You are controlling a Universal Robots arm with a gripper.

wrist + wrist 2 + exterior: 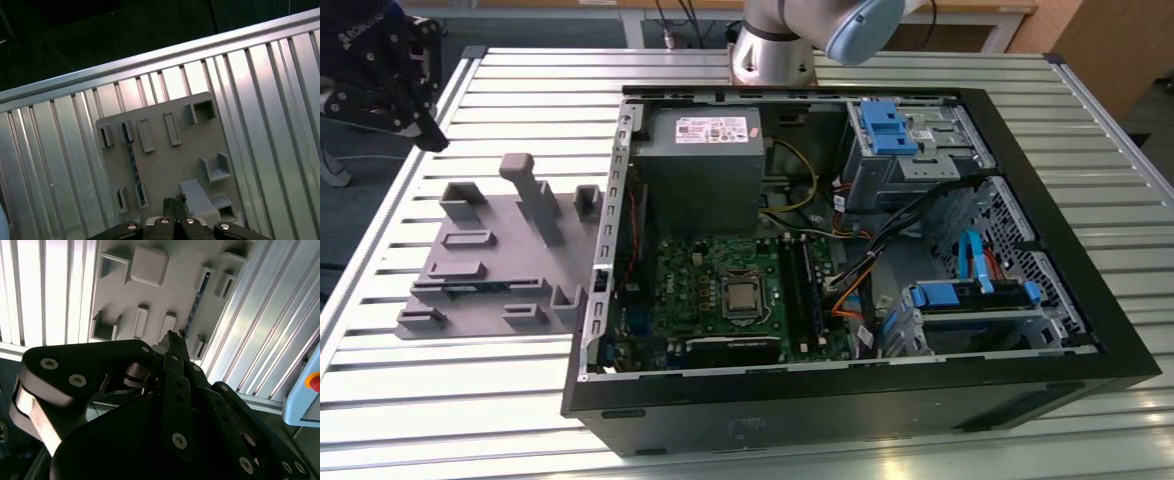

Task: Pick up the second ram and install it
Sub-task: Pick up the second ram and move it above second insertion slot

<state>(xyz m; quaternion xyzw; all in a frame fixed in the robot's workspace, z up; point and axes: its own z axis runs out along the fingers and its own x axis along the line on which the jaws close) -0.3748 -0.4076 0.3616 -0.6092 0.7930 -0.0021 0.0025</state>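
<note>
The second ram (133, 167) is a thin, long, dark blue-green strip seen edge-on. It stands on its long edge in the grey plastic tray (170, 165), slotted between small upright blocks at each end. In the second wrist view it (196, 302) shows as a narrow dark line with speckled detail. The gripper (173, 201) hangs above the tray, apart from the stick, with its fingers together and nothing between them. The tray lies on the slatted metal worktop (260, 100), beside the open computer case (1067, 300).
</note>
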